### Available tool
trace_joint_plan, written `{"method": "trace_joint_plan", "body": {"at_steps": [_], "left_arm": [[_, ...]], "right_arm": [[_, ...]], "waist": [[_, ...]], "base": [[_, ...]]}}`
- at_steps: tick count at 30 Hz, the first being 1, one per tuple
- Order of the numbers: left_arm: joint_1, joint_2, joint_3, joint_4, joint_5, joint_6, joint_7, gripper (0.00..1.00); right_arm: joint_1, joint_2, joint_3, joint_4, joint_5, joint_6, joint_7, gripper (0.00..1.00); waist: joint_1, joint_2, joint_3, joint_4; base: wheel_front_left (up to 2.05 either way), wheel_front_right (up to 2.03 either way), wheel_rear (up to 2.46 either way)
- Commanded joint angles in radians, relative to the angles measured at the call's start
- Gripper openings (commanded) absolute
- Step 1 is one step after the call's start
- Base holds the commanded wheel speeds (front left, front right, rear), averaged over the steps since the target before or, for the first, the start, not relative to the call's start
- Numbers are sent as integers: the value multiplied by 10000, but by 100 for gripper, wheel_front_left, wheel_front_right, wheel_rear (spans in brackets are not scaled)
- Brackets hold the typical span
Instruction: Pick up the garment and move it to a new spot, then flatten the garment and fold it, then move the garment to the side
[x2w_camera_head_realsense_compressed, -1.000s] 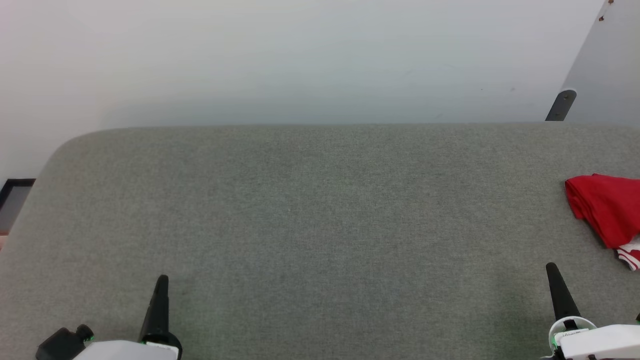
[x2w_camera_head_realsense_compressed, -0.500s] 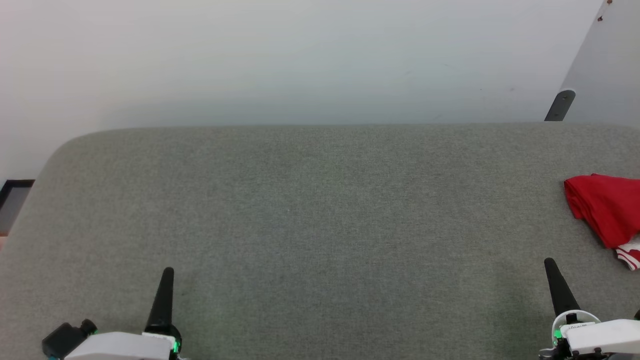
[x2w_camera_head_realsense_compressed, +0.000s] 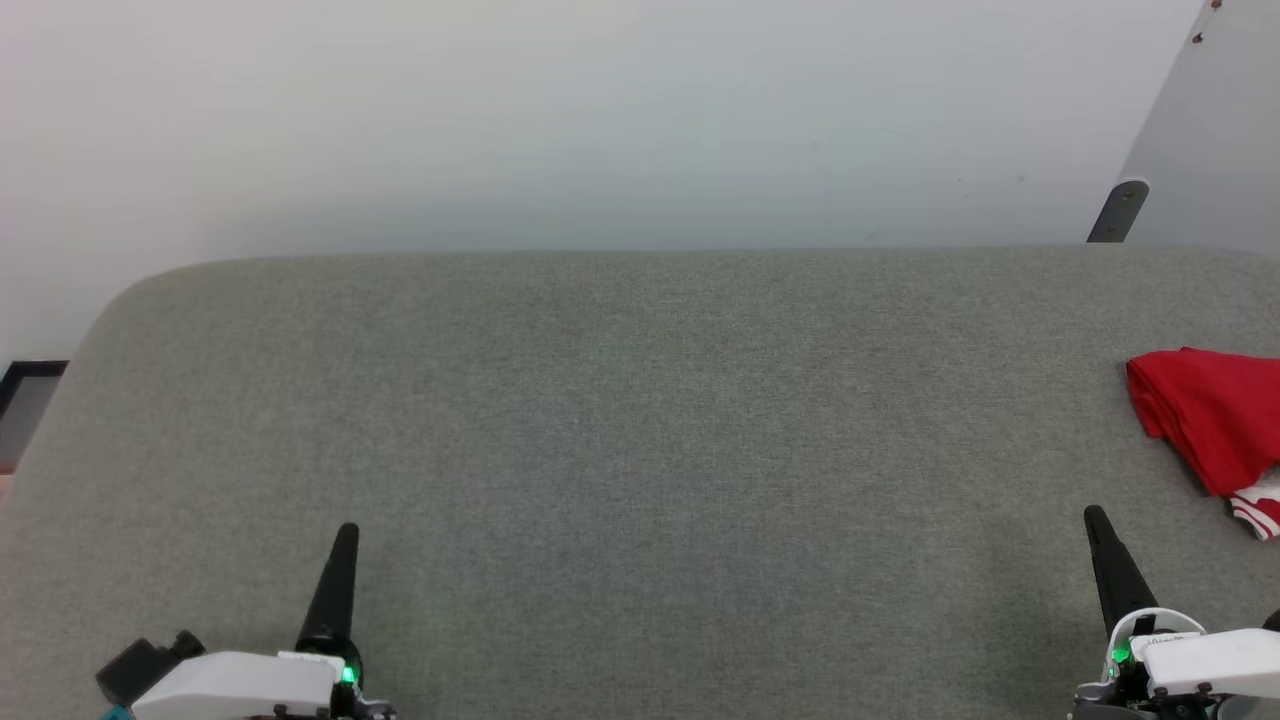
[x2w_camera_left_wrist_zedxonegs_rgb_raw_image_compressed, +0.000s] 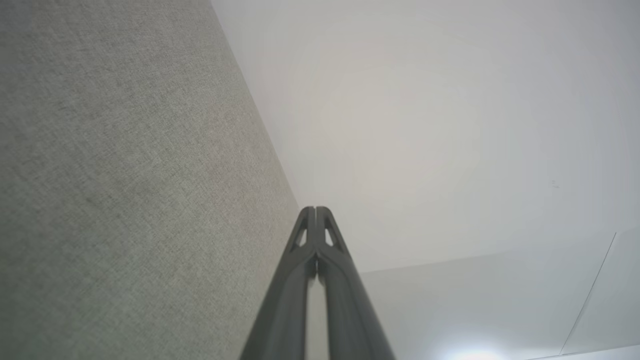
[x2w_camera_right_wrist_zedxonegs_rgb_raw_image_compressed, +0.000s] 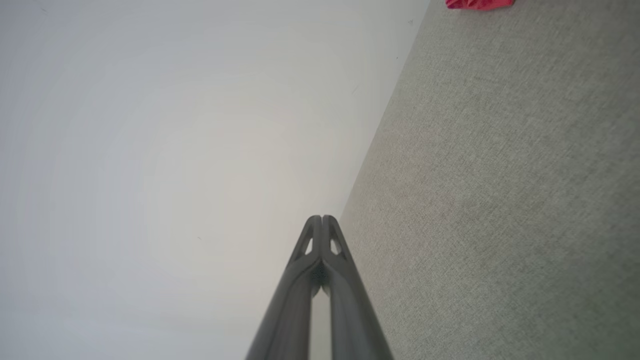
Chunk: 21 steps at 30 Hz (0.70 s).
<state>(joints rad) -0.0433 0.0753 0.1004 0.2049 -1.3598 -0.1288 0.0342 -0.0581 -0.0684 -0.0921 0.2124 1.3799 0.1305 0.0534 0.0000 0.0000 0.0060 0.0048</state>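
A grey fabric surface (x2w_camera_head_realsense_compressed: 640, 420) takes up most of the head view, with a rounded far-left corner. Behind it stands a pale wall (x2w_camera_head_realsense_compressed: 600, 120). At the upper right a light panel (x2w_camera_head_realsense_compressed: 1210, 150) leans in, with a dark bracket (x2w_camera_head_realsense_compressed: 1118, 210) at its foot.

The garment (x2w_camera_head_realsense_compressed: 1210, 415) lies folded on the surface at the far right, cut off by the picture's edge. It is mostly red, with a bit of red-and-white striped trim at its lower end. In the right wrist view only a red scrap of it shows at the top edge (x2w_camera_right_wrist_zedxonegs_rgb_raw_image_compressed: 480, 4).

The right gripper (x2w_camera_head_realsense_compressed: 1095, 520) hangs at the lower right, near the garment but apart from it. Its two fingers are pressed together with nothing between them, as its own wrist view (x2w_camera_right_wrist_zedxonegs_rgb_raw_image_compressed: 321, 220) makes plain. The left gripper (x2w_camera_head_realsense_compressed: 345, 540) hangs at the lower left, well apart from the garment. Its fingers meet at the tips (x2w_camera_left_wrist_zedxonegs_rgb_raw_image_compressed: 316, 212) and grasp nothing.
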Motion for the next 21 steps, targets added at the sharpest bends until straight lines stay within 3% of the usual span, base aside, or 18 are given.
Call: {"method": "trace_joint_plan", "body": {"at_steps": [1, 21], "left_arm": [[-168, 12, 12, -13, -161, -25, 42, 0], [-500, -111, 35, 247, -1665, -31, 465, 0]], "right_arm": [[-171, 20, -50, -19, 185, 4, 49, 0], [-412, 98, -139, 198, 1529, 4, 382, 0]], "waist": [[0, 0, -1, -1], [0, 0, -17, -28]], "base": [[0, 0, 0], [0, 0, 0]]}}
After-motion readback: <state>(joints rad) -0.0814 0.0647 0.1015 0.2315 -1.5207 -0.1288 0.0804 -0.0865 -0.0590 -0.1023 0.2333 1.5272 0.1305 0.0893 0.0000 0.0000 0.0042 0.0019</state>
